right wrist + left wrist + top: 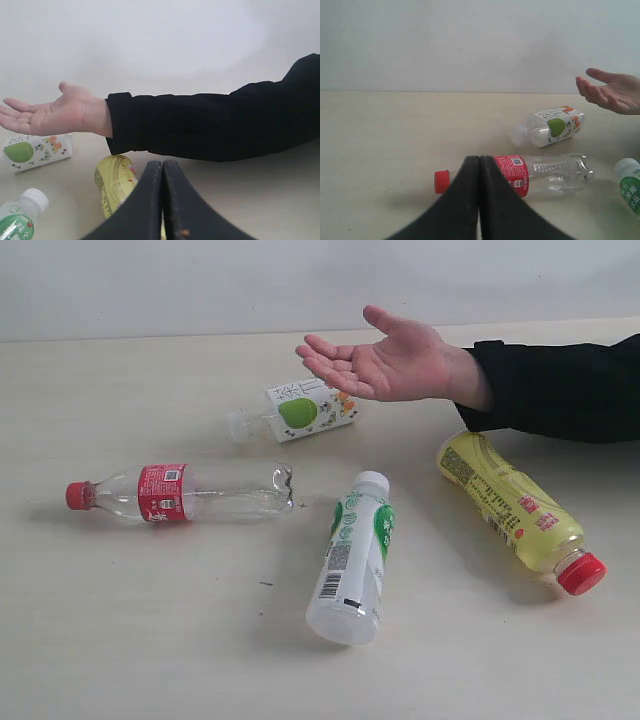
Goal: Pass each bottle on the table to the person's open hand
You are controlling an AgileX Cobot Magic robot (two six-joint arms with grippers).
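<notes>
Lying on their sides on the table (120,630), all four bottles remain undelivered in the exterior view: clear red-capped bottle (190,492) at left, white bottle (355,558) near the middle, apple-label bottle (300,410) just below the person's open hand (385,365), which is held palm-up above the far side, and yellow bottle (510,508) at right under the black sleeve (560,390); neither arm appears here. Hazard: every item is round and lying flat, so a glancing touch would probably send it rolling. Left wrist view: left gripper (479,161), fingers pressed together on nothing, poised near the clear red-capped bottle. Descending in that clenched state would shove the bottle rather than take it, and its thin wall looks liable to buckle or slip. Right wrist view: right gripper (163,166), likewise clenched and empty, partly hides the yellow bottle. With the sleeve close above, a careless lift could brush the forearm.
</notes>
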